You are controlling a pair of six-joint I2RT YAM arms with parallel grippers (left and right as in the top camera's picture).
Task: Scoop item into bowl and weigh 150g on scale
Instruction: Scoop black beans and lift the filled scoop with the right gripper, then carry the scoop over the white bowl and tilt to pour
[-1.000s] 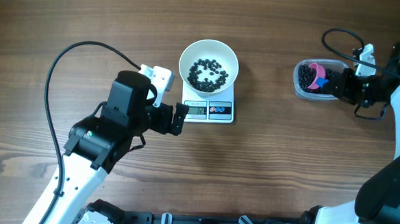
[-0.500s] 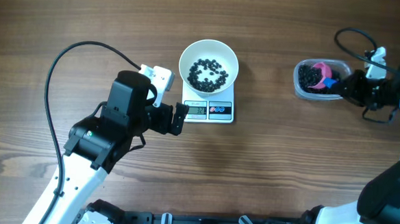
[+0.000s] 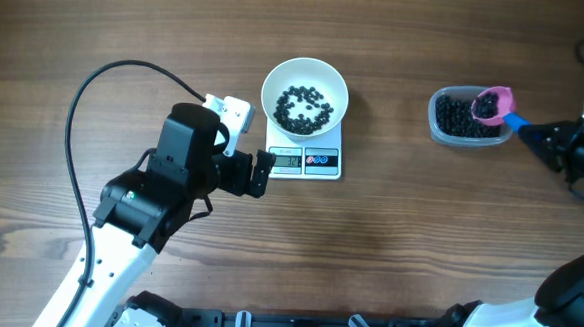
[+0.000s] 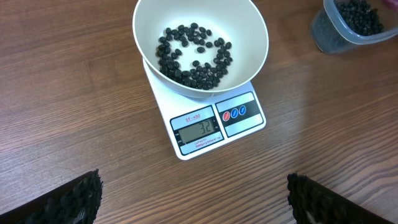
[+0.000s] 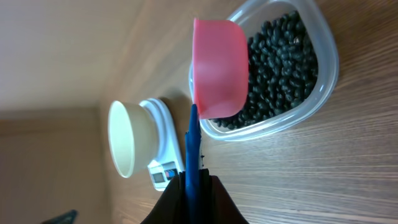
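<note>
Blue handle [image 5: 193, 146] of pink scoop [image 5: 217, 68] clenched in right end effector [image 5: 191, 186]; left end effector [image 4: 193, 196] wide apart, empty.

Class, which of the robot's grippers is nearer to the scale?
Left. The left gripper sits just left of the scale; the right gripper is far off to its right, holding the pink scoop at the tub.

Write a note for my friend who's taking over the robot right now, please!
Left gripper: open, empty, beside the scale.
Right gripper: shut on the scoop by its blue handle. The scoop is above the edge of the tub of beans and seems loaded.
The bowl sits on the scale with some beans inside. The display reads 32.
Done: a first portion is in the bowl.
Left: tip this scoop into the bowl, then keep scooping until the display shows 150.
</note>
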